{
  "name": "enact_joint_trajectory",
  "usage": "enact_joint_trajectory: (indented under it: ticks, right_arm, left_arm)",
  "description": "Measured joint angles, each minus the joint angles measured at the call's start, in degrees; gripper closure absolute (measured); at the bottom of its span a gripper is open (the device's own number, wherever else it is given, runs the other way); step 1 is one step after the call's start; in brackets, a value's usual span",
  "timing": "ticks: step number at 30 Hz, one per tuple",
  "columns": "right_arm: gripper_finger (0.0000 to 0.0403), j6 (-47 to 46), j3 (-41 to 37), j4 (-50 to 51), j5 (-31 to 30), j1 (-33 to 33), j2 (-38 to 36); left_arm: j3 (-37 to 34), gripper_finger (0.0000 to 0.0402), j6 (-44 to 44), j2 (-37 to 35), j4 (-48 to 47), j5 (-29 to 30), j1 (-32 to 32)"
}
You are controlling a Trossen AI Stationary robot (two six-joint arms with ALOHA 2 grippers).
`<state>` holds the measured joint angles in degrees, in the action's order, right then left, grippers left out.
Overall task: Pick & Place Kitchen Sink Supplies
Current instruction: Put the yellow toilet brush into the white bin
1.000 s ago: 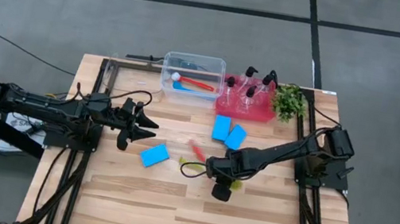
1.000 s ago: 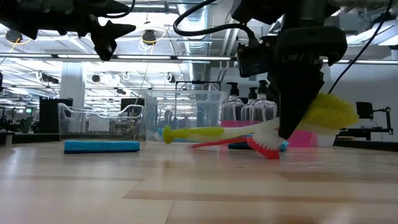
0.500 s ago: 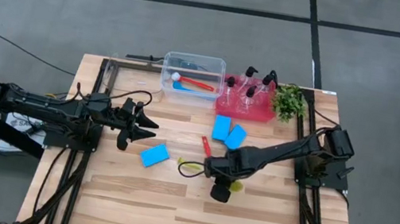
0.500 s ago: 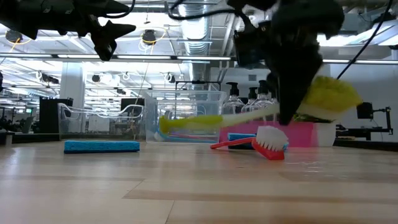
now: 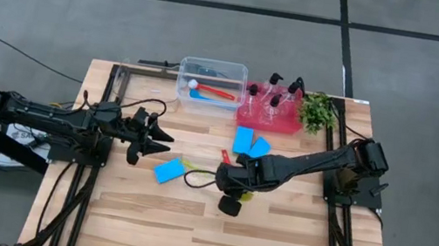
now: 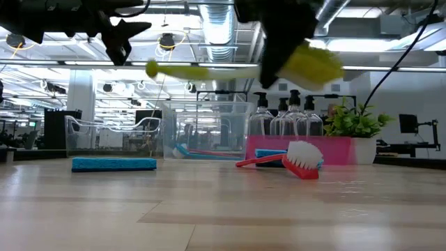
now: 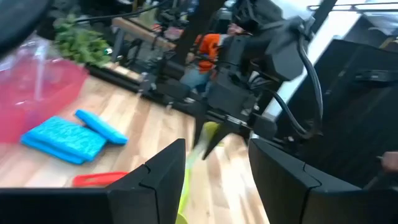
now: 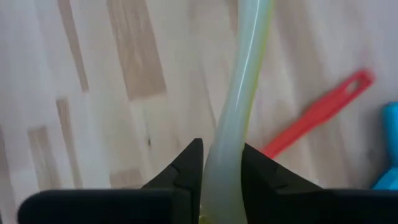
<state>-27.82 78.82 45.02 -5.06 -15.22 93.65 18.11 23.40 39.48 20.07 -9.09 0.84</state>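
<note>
Right wrist view: I read no lettering; my right pincer [image 8: 221, 163] pinches the pale yellow-green brush [image 8: 239, 93]; left pincer [image 5: 155, 139] out of view.

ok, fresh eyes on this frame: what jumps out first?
The right pincer, up over the table's middle, is shut on the yellow-green brush, lifted well clear of the wood with its handle pointing toward the left arm. Below it the red brush lies on the table, near two blue sponges. The left pincer waits open above a third sponge.
</note>
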Motion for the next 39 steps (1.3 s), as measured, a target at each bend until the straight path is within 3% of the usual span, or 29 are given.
enact_joint_trajectory:
  ticks: [7,15,25,30,39]
  right_arm:
    - [0.0334,2.77,4.70,-0.02,-1.03,1.12,-0.02]
    - [0.0334,4.36,5.98,-0.96,-1.87,3.29,-0.04]
    - [0.0333,5.86,6.00,-6.33,-3.07,4.49,-0.04]
    - [0.0333,4.82,6.00,-7.14,-5.70,4.85,-0.04]
    - [0.0333,4.36,6.07,-8.91,-5.75,4.74,-0.04]
  left_arm:
    - [0.02,0.0222,-2.85,-0.02,1.88,-2.07,0.00]
    - [0.02,0.0212,-5.17,-0.02,8.21,-0.20,0.02]
    - [0.02,0.0210,1.95,0.00,9.99,13.80,0.02]
    - [0.02,0.0213,8.50,0.00,9.99,14.21,0.01]
    - [0.02,0.0215,7.08,-0.04,7.86,16.14,0.02]
